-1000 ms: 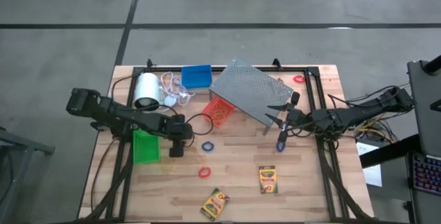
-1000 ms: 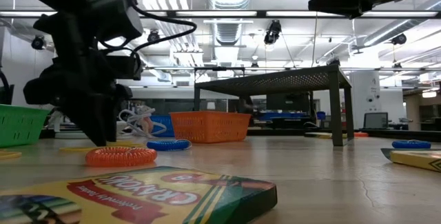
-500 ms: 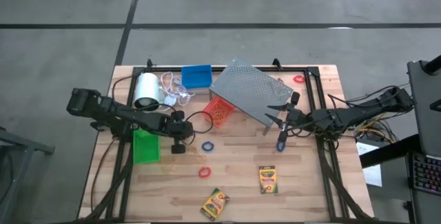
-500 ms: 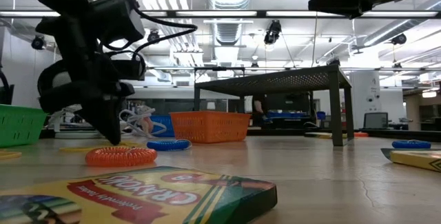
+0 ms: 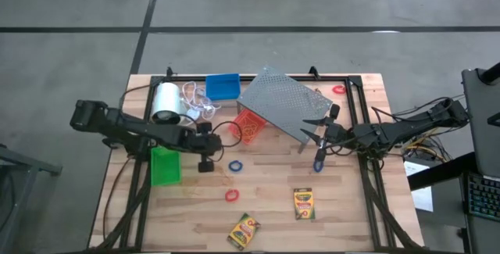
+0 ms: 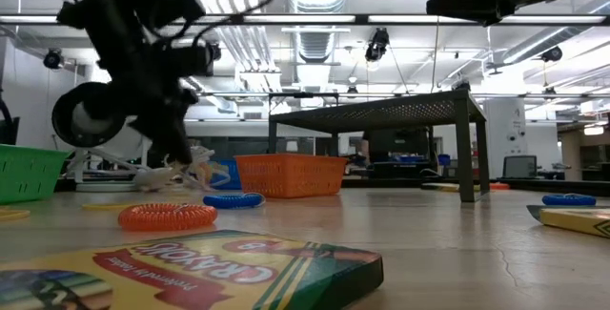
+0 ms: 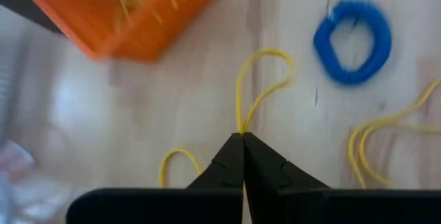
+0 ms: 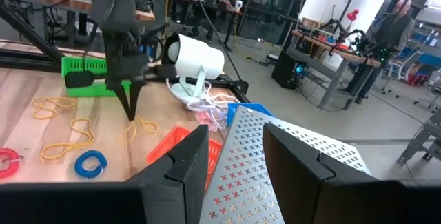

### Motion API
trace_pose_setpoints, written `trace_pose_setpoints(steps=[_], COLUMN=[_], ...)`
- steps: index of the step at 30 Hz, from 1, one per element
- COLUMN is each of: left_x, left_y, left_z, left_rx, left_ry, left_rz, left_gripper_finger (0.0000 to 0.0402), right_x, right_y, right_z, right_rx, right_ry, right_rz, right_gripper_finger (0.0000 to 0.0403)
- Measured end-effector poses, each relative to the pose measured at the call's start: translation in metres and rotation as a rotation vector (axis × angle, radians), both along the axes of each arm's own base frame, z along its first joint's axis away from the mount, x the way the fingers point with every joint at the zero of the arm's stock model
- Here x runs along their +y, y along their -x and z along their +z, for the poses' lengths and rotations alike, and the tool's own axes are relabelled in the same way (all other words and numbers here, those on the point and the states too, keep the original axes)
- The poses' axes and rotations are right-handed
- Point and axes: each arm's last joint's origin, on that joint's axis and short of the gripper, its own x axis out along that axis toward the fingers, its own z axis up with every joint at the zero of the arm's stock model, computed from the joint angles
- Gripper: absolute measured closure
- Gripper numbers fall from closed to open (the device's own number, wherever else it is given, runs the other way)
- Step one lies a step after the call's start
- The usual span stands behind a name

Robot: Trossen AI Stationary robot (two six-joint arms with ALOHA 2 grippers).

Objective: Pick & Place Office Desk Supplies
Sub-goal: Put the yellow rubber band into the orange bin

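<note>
- Yellow-and-green card: 2 crayon boxes lie nearest the table's front edge, one (image 5: 244, 231) tilted, the other (image 5: 303, 204) a little farther back and to its right, well apart.
- Just behind them a red ring band (image 5: 231, 195) lies flat on the wood; in the low view it is a ribbed coil.
- Next back is a blue ring band (image 5: 235, 165), and a 2nd blue band (image 5: 319, 165) lies off to the right, below the right arm's fingers.
- The green bin (image 5: 165, 166) stands at the left side, beside the left arm.
- The left gripper (image 5: 206, 162) is between the green bin and the first blue band, lifted clear of the tabletop in the low view. Its fingers (image 7: 231, 162) are clenched tip to tip, pinching a thin yellow rubber band (image 7: 262, 79) whose loop hangs out past the tips.
- More loose yellow bands (image 8: 67, 141) lie on the wood near it.
- The right gripper (image 5: 316, 130) hovers at the near right edge of the grey perforated rack (image 5: 285, 101), fingers spread and grasping nothing.
- The red-orange bin (image 5: 247, 127) sits partly under the rack's left corner.
- Farther back stand the white desk lamp with its white cord (image 5: 195, 101) and the blue bin (image 5: 223, 87).
- 1 more red band (image 5: 338, 90) lies at the far right corner.
</note>
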Motion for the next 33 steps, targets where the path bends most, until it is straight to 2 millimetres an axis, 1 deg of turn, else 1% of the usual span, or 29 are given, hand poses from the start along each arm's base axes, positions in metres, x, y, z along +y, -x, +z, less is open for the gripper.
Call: trace_pose_setpoints(steps=[8,13,23,33], left_x=[0.001,0.002,0.006,0.027], left_y=[-0.004,-0.009,-0.022,-0.028], left_z=[0.035,0.05,0.067,0.075], left_rx=[-0.149,-0.239,-0.429,-0.543], left_ry=[-0.057,-0.111,-0.215,-0.235], left_rz=[-0.016,-0.017,-0.005,0.069], left_gripper_finger=[0.04,0.0401,0.0401,0.0401], right_x=[0.0,0.0,0.0,0.0], right_y=[0.0,0.0,0.0,0.0], right_z=[0.0,0.0,0.0,0.0], right_rx=[0.0,0.0,0.001,0.0], right_ry=[0.001,0.002,0.001,0.0], right_rz=[0.0,0.0,0.0,0.0], right_gripper_finger=[0.0266,0.0266,0.0266,0.0266])
